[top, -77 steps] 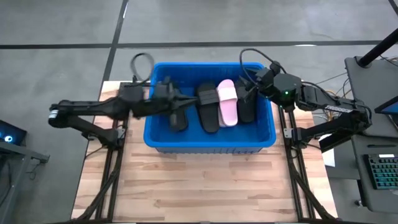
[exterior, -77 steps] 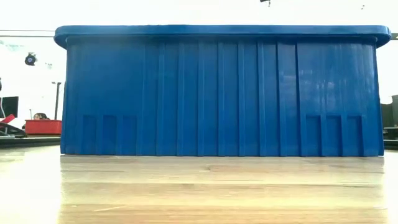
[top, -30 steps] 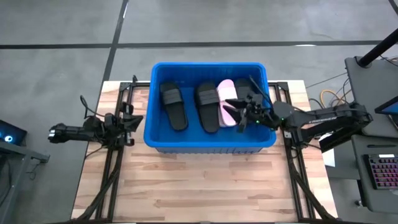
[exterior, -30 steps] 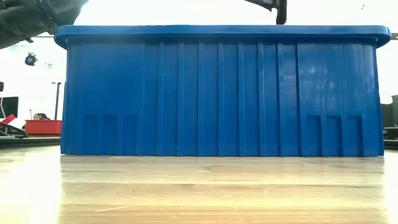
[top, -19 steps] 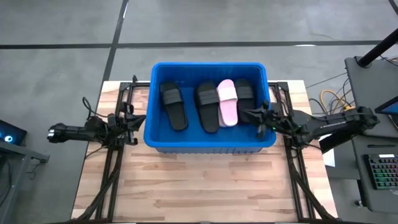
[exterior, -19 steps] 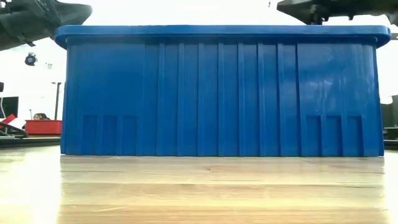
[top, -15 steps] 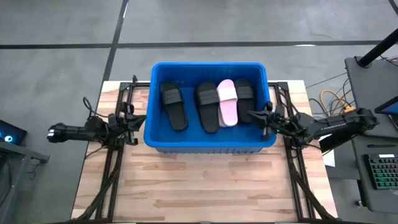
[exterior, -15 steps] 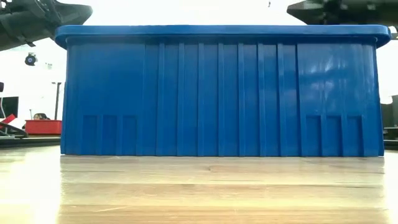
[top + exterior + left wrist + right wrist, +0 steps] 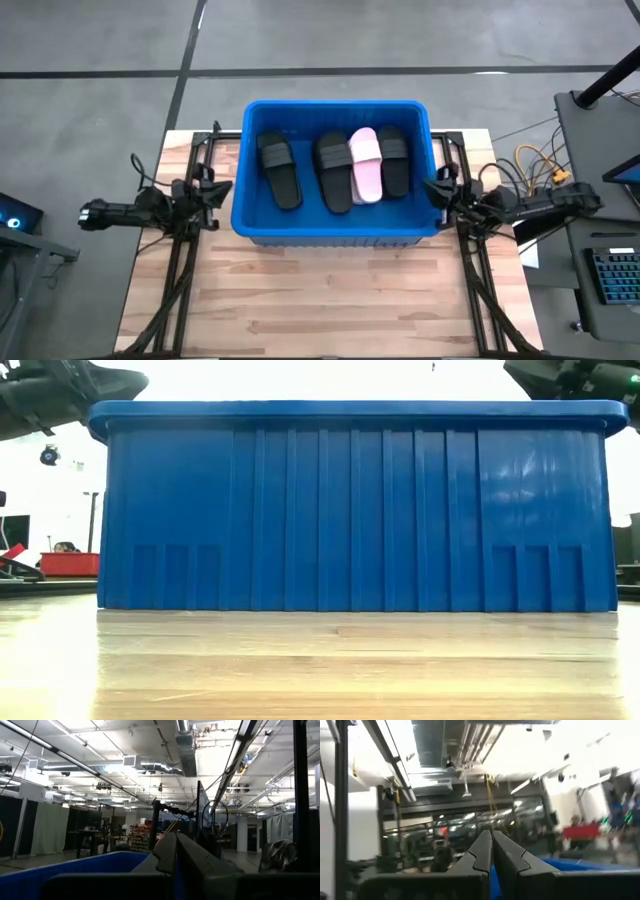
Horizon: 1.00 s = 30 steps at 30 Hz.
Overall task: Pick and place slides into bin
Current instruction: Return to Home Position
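The big blue bin (image 9: 336,104) sat at the far end of the wooden desk (image 9: 330,300). Five slides lay inside it. A black slide (image 9: 279,172) lay by itself near the left wall. A second black slide (image 9: 335,173) lay in the middle. Two pink slides (image 9: 366,166), one on top of the other, were right next to it. A third black slide (image 9: 394,160) lay on the pink ones' other side, near the right wall.

The left claw (image 9: 222,188) was outside the bin, just beside its left wall. Its two fingers (image 9: 165,855) were pressed together, and it held nothing.

The right claw (image 9: 431,185) was reaching over the right wall. Its fingers (image 9: 480,852) were pressed together the same way, with nothing between them.
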### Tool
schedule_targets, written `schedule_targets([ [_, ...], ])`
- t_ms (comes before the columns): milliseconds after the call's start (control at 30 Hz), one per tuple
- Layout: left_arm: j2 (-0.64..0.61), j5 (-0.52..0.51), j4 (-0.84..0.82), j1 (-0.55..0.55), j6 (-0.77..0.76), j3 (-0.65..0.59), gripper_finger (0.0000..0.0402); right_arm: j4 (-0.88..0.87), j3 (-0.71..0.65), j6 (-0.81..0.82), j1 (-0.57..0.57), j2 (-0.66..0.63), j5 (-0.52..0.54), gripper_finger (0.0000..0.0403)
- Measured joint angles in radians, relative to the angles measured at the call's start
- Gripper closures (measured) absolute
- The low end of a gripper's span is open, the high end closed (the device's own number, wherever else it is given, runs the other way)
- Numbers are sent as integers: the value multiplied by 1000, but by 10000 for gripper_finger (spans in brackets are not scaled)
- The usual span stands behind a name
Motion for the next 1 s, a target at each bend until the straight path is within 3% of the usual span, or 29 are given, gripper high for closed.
schedule_targets([
  [167, 7, -14, -45, 0, -15, 6, 402, -160, -1, -91, 0, -169, 54, 394],
  [367, -2, 4, -53, 0, -22, 9, 402, -484, -1, 90, -1, -382, -8, 394],
  [600, 1, 92, -277, 0, -149, 43, 402, -537, 0, 143, -1, -368, -29, 394],
  [1000, 14, 173, -329, 0, -151, 36, 402, -656, 10, 186, -2, -379, -45, 394],
])
